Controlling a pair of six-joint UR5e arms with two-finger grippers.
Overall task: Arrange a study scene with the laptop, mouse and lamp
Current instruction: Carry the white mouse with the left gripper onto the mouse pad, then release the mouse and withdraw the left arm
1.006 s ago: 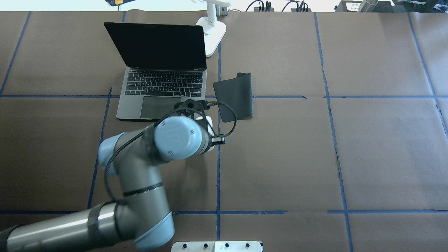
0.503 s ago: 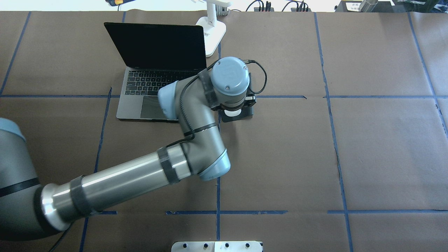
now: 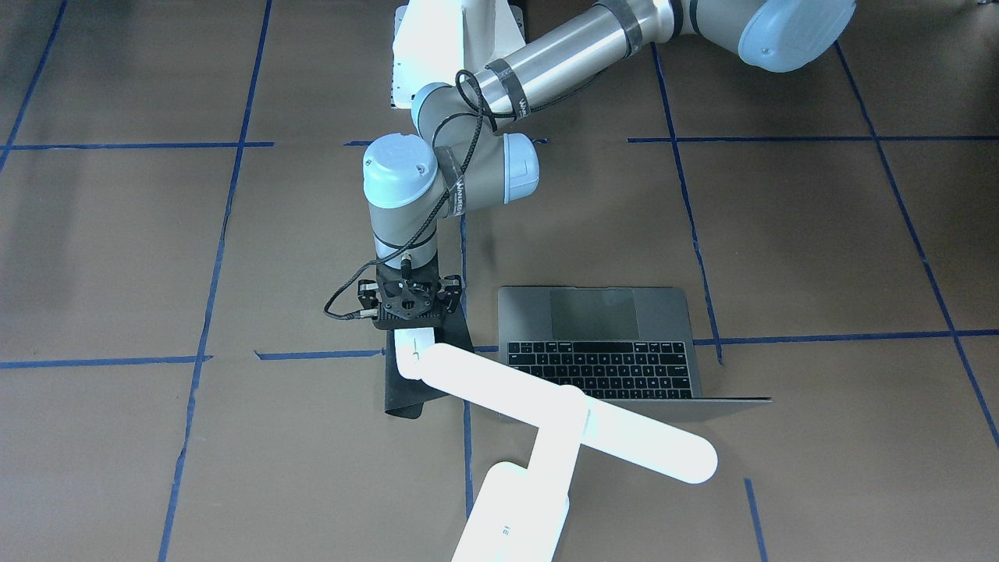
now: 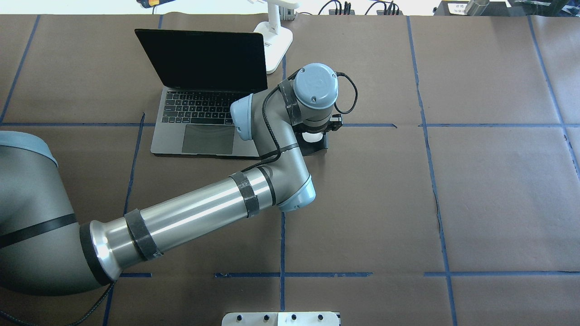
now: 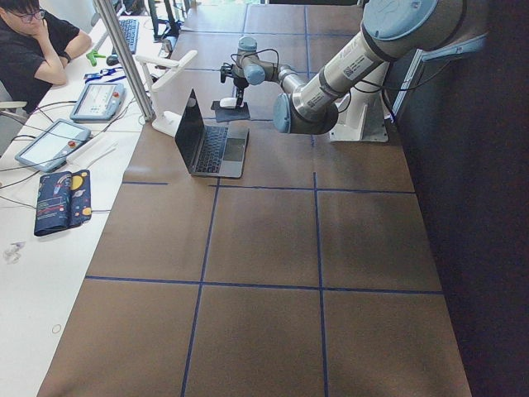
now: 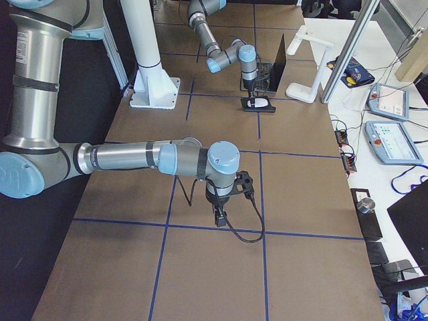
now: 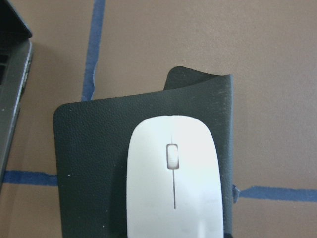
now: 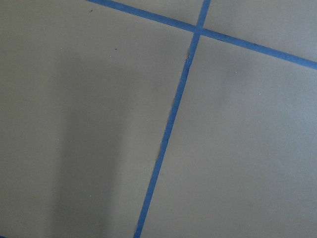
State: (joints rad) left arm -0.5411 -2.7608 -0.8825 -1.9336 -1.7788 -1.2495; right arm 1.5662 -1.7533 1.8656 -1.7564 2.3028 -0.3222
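On table (image 4: 453, 181), one laptop (image 4: 208, 113), mouse (image 7: 173, 173), lamp (image 3: 562, 421)

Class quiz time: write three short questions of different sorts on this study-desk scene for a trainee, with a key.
1. True or false: the laptop stands open with a dark screen.
2. The white mouse lies on: A the laptop's keyboard; B the black mat; C the laptop's trackpad.
3. Which of the robot's arms reaches over the mouse?

Key: 1 true. 2 B. 3 the left arm.
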